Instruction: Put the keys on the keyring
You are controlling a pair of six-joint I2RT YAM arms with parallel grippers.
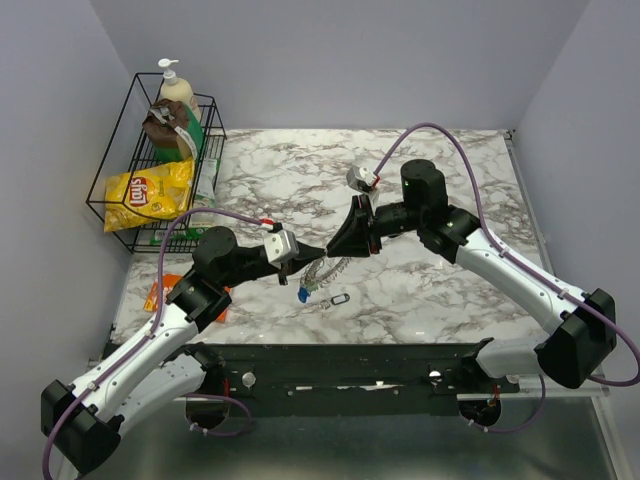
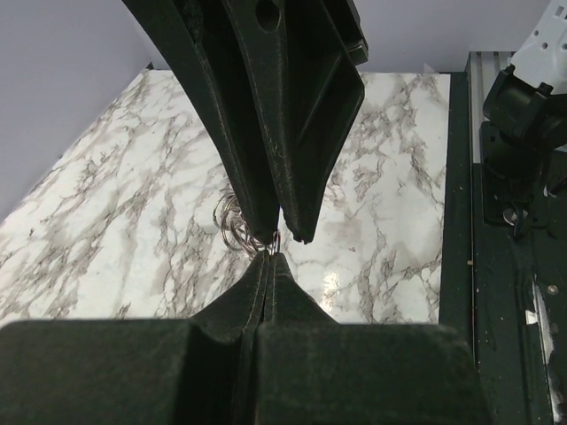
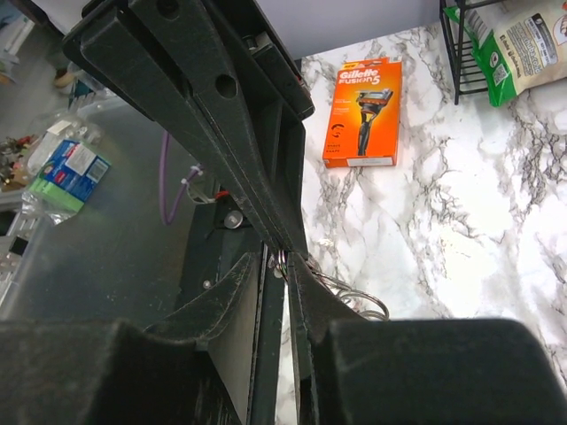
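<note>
- Meeting tip to tip above the marble table [image 1: 440, 160], the left gripper [image 1: 314, 254] and right gripper [image 1: 334, 247] face each other.
- Left fingers [image 2: 221, 319]: clenched pad to pad, pinching the thin wire of the keyring [image 2: 232, 221] at their very tips.
- Right fingers [image 3: 239, 301]: nearly closed, with a narrow slit between them; wire sits at the slit, but whether it is gripped cannot be told.
- Keyring loops: hanging just beside and below the joined tips.
- Blue-headed key [image 1: 302, 294]: hanging from the keyring near the left fingers.
</note>
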